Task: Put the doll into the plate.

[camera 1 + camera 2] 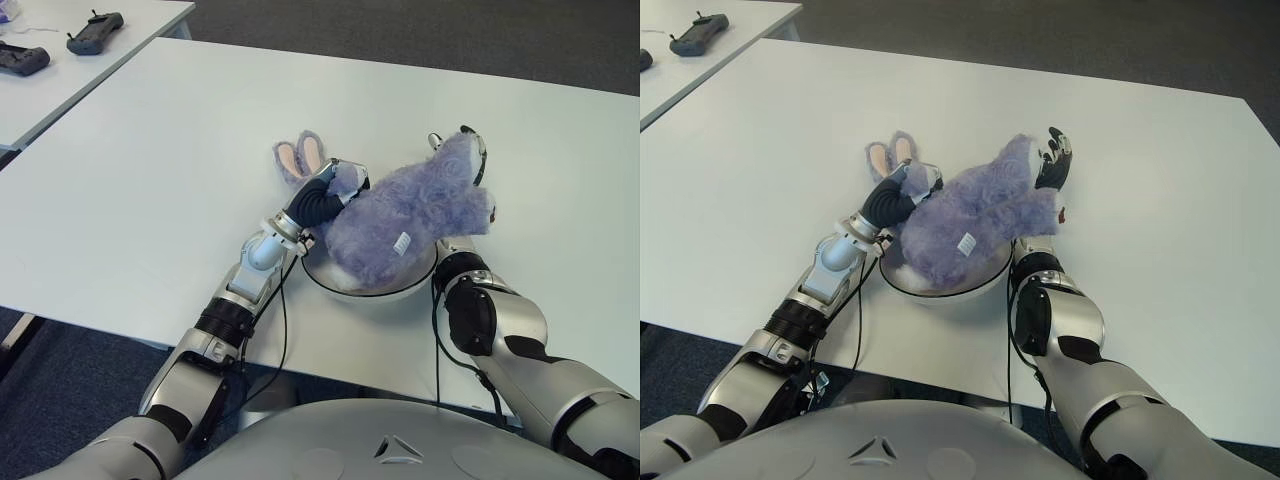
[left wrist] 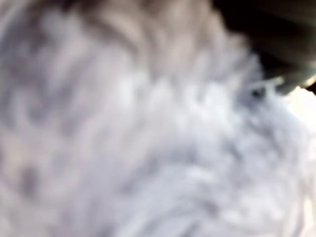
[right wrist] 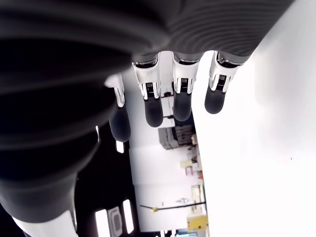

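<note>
Now, far off on the left sits a second surface (image 1: 90, 75) with two dark remotes (image 1: 95, 32) on it, well away from the job. Next comes the left hand (image 1: 322, 195), which is pushed into the fur at the head end of the doll (image 1: 400, 215), just below its two pink ears (image 1: 298, 155). Its wrist view shows only fuzzy fur right up close, so the hand looks to be gripping the doll. The doll is a purple bunny, and its body lies across the plate (image 1: 372, 287), a white dish with a dark rim near the front edge of the white surface (image 1: 150, 180). The head and ears hang past the rim on the left side, and the far end pokes out on the right. Over there is the right hand (image 1: 1053, 160), held up against the doll's far end with its fingers (image 3: 181, 103) straight and spread, holding nothing. I think the job is nearly done, and the step now is to settle the doll and let go. To do it well, the left hand should nudge the head in toward the middle of the plate first, then open slowly and lift straight up so the fur does not snag. The right hand can steady the far side so the doll does not roll out.
</note>
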Robot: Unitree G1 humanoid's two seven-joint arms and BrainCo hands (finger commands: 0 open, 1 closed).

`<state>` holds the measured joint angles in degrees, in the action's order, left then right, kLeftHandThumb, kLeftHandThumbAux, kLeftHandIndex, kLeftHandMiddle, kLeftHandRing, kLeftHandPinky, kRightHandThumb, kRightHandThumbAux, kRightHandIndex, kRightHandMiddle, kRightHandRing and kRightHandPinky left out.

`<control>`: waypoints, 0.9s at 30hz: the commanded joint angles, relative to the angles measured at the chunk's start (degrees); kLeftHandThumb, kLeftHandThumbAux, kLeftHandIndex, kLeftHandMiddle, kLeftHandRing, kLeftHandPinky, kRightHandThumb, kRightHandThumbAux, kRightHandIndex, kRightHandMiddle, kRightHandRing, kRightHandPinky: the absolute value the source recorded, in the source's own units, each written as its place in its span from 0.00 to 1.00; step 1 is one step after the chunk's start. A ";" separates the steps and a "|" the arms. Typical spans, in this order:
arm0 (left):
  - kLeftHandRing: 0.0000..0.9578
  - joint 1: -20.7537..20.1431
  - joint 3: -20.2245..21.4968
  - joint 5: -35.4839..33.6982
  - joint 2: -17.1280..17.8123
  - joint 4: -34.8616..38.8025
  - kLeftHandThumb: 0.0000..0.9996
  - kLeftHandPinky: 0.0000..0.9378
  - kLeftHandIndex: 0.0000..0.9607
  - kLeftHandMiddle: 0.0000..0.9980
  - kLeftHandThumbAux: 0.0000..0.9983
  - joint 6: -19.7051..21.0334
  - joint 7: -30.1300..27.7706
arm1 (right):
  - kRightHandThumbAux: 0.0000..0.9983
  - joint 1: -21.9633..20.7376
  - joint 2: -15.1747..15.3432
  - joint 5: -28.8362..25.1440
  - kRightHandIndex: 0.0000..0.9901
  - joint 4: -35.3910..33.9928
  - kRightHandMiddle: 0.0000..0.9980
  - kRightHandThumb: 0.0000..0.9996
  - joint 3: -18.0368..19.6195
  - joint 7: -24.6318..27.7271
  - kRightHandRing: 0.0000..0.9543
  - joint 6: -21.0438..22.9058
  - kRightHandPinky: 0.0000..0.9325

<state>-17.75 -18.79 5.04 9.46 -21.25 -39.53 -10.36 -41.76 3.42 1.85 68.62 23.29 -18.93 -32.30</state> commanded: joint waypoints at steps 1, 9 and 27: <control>0.83 5.82 -2.99 2.62 1.76 -8.00 0.72 0.88 0.45 0.77 0.69 5.03 -5.49 | 0.79 15.99 -5.54 -2.11 0.21 9.09 0.14 0.02 1.23 -0.23 0.10 7.30 0.10; 0.48 5.49 -3.04 3.90 2.24 -8.62 0.83 0.46 0.40 0.51 0.67 1.83 -4.45 | 0.78 15.90 -5.56 -1.81 0.22 9.13 0.14 0.03 1.02 -1.14 0.10 7.63 0.11; 0.14 4.15 -2.76 7.83 2.82 -13.13 0.37 0.02 0.04 0.17 0.42 -8.77 -0.94 | 0.78 15.94 -5.44 -1.18 0.21 9.17 0.13 0.01 0.31 -1.03 0.09 7.67 0.10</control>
<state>-19.51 -19.09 6.87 9.97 -25.04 -48.89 -10.34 -41.73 3.36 1.99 68.62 23.03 -19.58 -32.27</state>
